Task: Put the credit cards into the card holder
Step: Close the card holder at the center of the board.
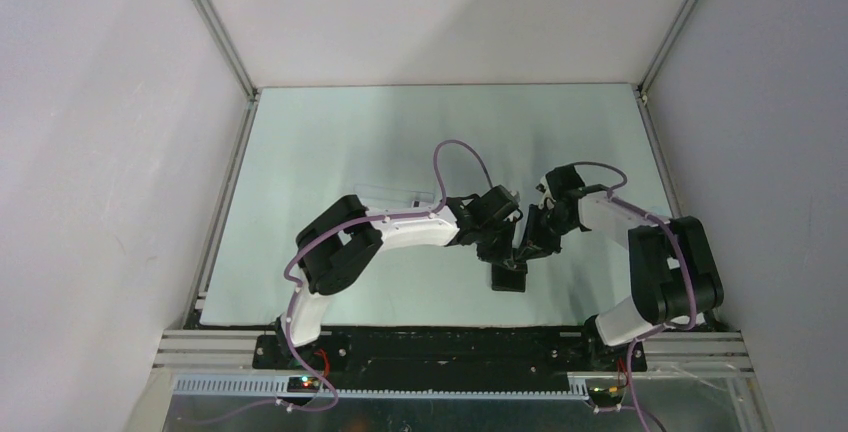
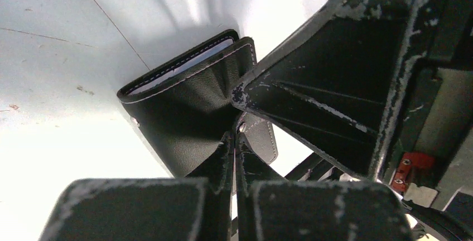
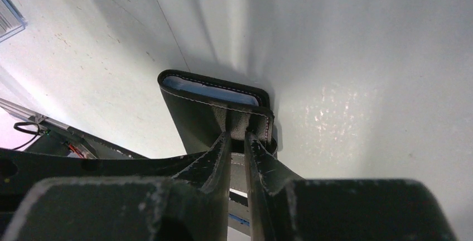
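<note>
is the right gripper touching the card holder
Touching. The right wrist view shows the right gripper with its jaws pinched on the card holder's flap.

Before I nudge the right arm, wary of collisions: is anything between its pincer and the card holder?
Nothing visible. The right pincer straddles the flap of the card holder; the left pincer pinches it alongside.
</note>
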You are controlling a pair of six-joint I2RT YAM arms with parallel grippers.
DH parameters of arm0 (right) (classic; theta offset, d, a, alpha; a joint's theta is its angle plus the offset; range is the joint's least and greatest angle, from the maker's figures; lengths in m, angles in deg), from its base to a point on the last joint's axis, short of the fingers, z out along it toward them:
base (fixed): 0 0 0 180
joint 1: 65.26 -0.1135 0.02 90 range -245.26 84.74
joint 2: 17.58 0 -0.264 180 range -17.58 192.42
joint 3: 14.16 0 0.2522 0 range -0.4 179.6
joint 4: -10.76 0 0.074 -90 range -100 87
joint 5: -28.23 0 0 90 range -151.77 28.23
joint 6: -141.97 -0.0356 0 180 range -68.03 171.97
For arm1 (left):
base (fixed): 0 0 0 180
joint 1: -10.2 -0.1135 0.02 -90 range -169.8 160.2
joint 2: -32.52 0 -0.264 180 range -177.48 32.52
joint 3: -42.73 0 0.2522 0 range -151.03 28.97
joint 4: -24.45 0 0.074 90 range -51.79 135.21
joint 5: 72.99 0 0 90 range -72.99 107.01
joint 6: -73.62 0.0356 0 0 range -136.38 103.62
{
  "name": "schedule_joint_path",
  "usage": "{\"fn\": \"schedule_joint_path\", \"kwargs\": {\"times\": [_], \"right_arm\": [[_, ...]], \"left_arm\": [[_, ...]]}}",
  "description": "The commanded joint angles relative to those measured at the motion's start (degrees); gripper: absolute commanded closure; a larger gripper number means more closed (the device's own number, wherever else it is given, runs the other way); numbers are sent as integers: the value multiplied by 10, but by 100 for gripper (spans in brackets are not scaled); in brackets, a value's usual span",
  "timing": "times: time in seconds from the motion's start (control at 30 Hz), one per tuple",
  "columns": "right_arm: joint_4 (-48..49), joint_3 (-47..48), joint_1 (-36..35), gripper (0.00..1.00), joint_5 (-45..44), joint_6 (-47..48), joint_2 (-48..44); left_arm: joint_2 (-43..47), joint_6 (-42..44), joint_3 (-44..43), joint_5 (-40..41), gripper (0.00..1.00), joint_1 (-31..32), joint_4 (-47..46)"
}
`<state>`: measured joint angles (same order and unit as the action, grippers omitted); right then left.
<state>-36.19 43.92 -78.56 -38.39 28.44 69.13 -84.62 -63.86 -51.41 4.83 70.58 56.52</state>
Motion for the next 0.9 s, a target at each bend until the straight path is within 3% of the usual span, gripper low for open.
{"fn": "schedule_joint_path", "kwargs": {"times": [0.0,0.87], "right_arm": [[26,25,-6,82,-19,2,41],[30,29,-28,84,-13,2,62]], "left_arm": [[1,15,-19,-6,100,5,12],[7,10,-4,34,100,-8,18]]}}
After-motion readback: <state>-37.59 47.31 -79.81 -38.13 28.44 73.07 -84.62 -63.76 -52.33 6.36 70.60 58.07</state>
